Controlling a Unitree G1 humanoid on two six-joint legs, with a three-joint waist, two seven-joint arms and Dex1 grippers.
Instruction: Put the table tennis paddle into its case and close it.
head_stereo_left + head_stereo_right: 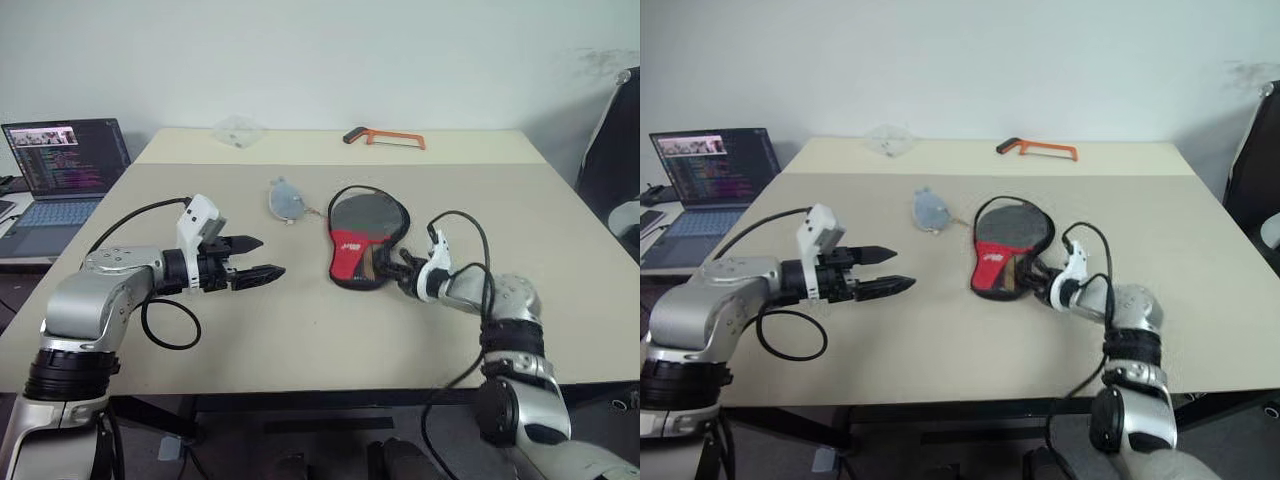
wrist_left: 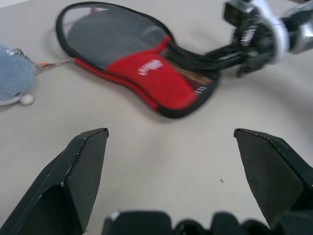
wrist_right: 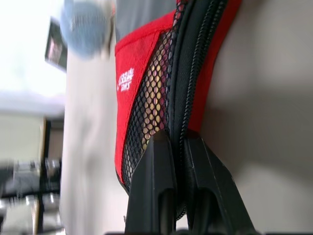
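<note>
We find the case (image 1: 362,240) lying flat on the table (image 1: 300,330), mid-right. Its long axis runs from the round end farthest from us to the narrow handle end nearest the right arm. The table tennis paddle (image 2: 195,81) seems already inside: striped handle glimpsed through the mesh. The right gripper (image 1: 388,266) sits at that narrow end, fingers pinched together on the case's zip edge, seen plainly in the right wrist view. The left gripper (image 1: 262,258) hovers well apart, jaws wide and empty, pointing across toward the case. We judge the right arm nearer for closing.
</note>
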